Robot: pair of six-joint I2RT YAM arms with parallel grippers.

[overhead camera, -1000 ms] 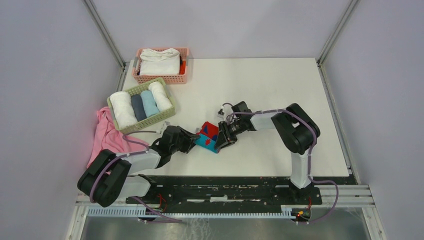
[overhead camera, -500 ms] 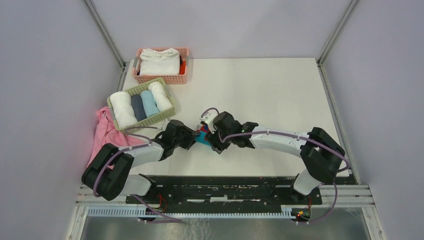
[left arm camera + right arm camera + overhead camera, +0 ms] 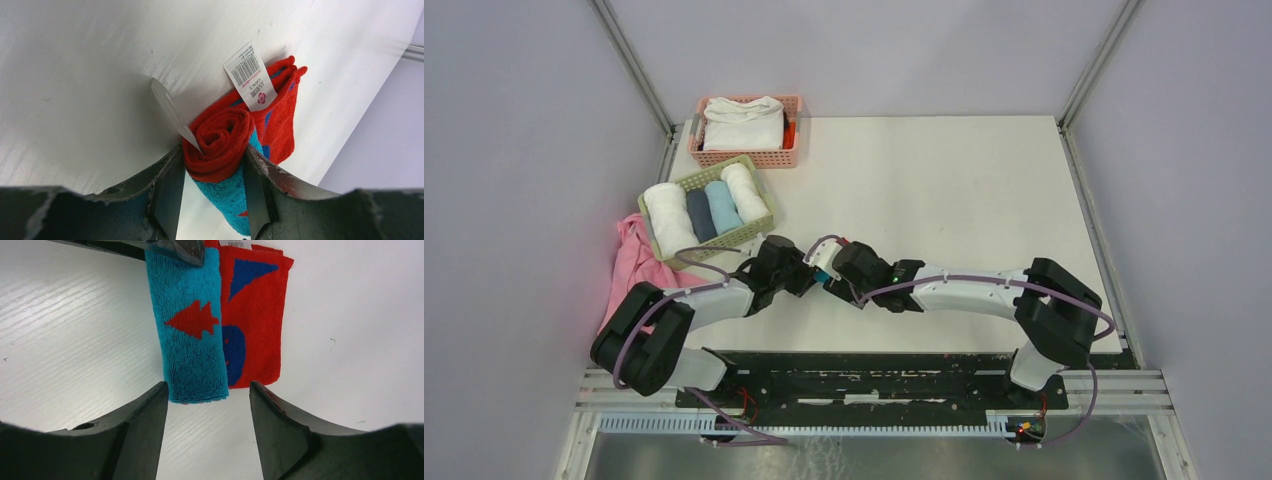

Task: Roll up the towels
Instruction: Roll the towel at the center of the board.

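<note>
Mostly wound up, the red towel [image 3: 192, 325] lies on the desk [image 3: 944, 180] close to its near edge, left of the middle. It is a tight roll with a teal outer face, and a red flap lies flat beside it, not yet taken in. The left jaws are clenched on one end of the roll: the left wrist view shows the spiral pinched from both sides, with a paper label [image 3: 250, 75] standing up from the flap behind. The right jaws are released and spread wide just short of the roll's other end, touching nothing.

Further out, toward the far left corner, the green basket [image 3: 724, 243] holds four rolled towels [image 3: 722, 205] side by side. The pink basket [image 3: 764, 158] beyond it carries a folded white towel [image 3: 744, 125], and the pink cloth [image 3: 639, 265] droops over the desk's left edge.

The risk, as I judge it, lies in the loose flap. Only one end is pinned, so a turn from that end alone could twist the roll into a cone or let the free end slacken. If the right jaws close off-centre they may nip only the outer layer and peel it back, or shove the roll along the desk. The two wrists also sit very close together, so a careless move could knock one against the other.
</note>
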